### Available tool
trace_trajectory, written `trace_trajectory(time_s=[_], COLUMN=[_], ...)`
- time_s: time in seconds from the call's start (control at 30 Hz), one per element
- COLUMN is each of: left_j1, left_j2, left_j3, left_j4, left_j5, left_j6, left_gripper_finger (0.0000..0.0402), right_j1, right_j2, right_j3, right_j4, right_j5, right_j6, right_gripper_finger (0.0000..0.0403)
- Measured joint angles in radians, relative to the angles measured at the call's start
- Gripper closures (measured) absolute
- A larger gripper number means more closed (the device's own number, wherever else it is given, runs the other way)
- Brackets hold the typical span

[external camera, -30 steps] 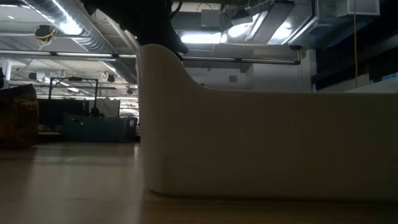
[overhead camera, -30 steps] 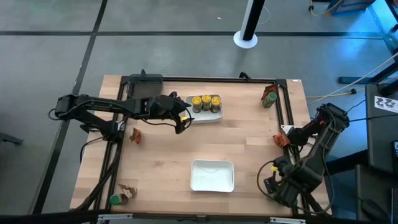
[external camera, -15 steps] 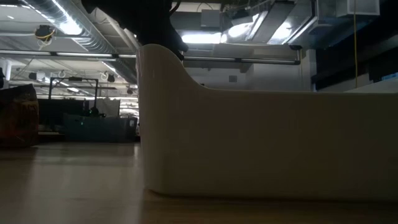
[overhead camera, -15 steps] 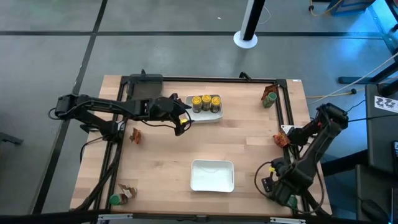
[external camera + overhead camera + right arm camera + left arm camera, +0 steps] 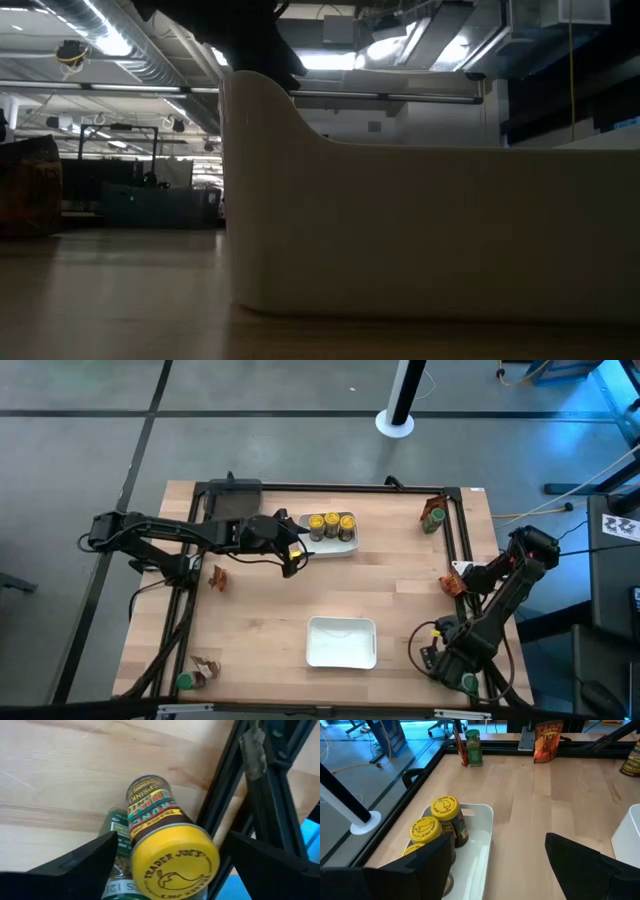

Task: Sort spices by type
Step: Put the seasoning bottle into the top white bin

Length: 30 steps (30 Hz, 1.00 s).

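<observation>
My overhead camera gets even, soft light on the table [image 5: 260, 610], with only faint shadows under my arms. My low camera is dim, ceiling lamps [image 5: 385, 45] glaring behind a dark white tray [image 5: 420, 230]. My wrist fingers blur close up.

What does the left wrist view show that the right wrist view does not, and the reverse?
Only the left wrist view: a white tray holding yellow-lidded jars, a green-lidded jar and a taco packet farther off. Only the right wrist view: a tilted yellow-lidded jar beside a green jar, between open fingers. Both: the wooden table.
</observation>
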Motion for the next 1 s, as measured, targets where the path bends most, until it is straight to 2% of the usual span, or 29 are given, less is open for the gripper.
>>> trace_trajectory(time_s=[0.13, 0.4, 0.53, 0.87, 1.0], left_j1=[0.000, 0.000, 0.000, 0.000, 0.000], left_j2=[0.000, 0.000, 0.000, 0.000, 0.000], left_j3=[0.000, 0.000, 0.000, 0.000, 0.000], left_j4=[0.000, 0.003, 0.003, 0.003, 0.002], left_j5=[0.000, 0.000, 0.000, 0.000, 0.000], left_j6=[0.010, 0.014, 0.016, 0.015, -0.001], left_gripper_finger=[0.0105, 0.0105, 0.0105, 0.0105, 0.0105], right_j1=[0.000, 0.000, 0.000, -0.018, -0.056], right_j2=[0.000, 0.000, -0.001, -0.004, -0.016], right_j3=[0.000, 0.000, 0.000, 0.000, 0.025], right_j4=[0.000, 0.007, 0.007, -0.027, -0.057], right_j5=[0.007, 0.006, 0.004, 0.029, 0.089], right_j6=[0.003, 0.004, -0.003, -0.144, -0.220], right_gripper_finger=[0.0045, 0.0130, 0.0158, 0.0155, 0.0164])
